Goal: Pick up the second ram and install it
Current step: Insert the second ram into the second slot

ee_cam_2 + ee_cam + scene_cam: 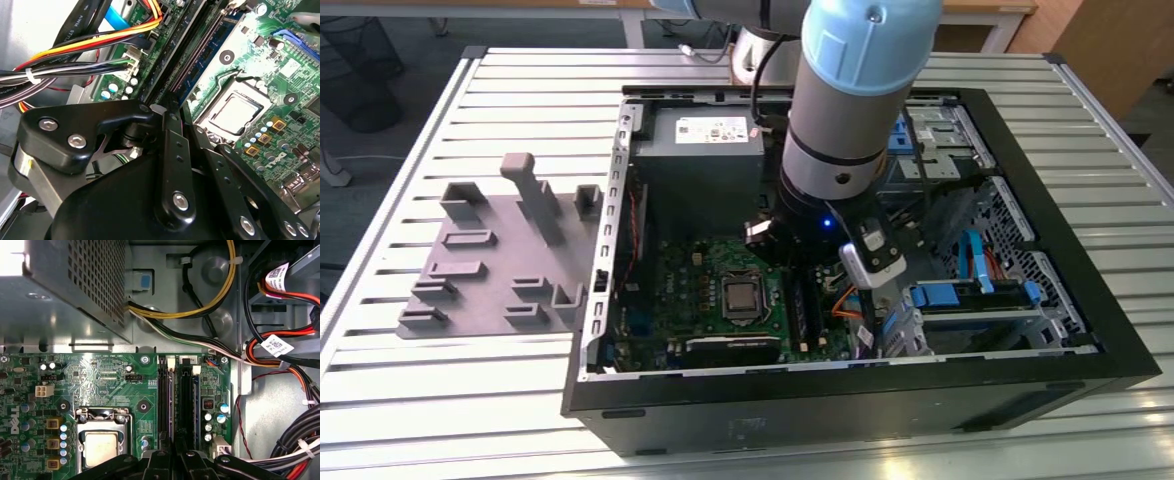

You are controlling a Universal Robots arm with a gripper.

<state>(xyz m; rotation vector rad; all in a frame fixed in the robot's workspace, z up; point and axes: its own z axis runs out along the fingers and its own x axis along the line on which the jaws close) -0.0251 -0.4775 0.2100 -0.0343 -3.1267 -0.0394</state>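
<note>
One Universal Robots arm (854, 90) reaches down into an open desktop computer case (854, 400) that lies on its side on a slatted metal table (454, 400). Its wrist is low over the green motherboard (680, 290), between the grey power supply (700, 135) and the drive bays with blue tabs (961, 295). In both wrist views the black gripper (175, 447) (170, 107) sits directly above the long black memory slots (167, 400), just beside the processor socket (102, 447) with its bare metal lid. The gripper is almost closed; whether anything thin is caught in it cannot be told from these angles. A narrow blue-green strip, seemingly the second ram (198, 395), runs edge-on along the outermost slot. It lies next to a small group of round capacitors (215, 420) and ends near a white latch (196, 370); whether it is fully seated cannot be told. In the second wrist view a blue band (200, 72) runs alongside the slots towards the gripper's tip. Bundles of yellow, red, orange and black cables (280, 355) loop past the board's edge on the side away from the socket. On the exterior view's left, a grey plastic fixture (494, 250) with upright posts stands on the table outside the case, well apart from the arm.
</note>
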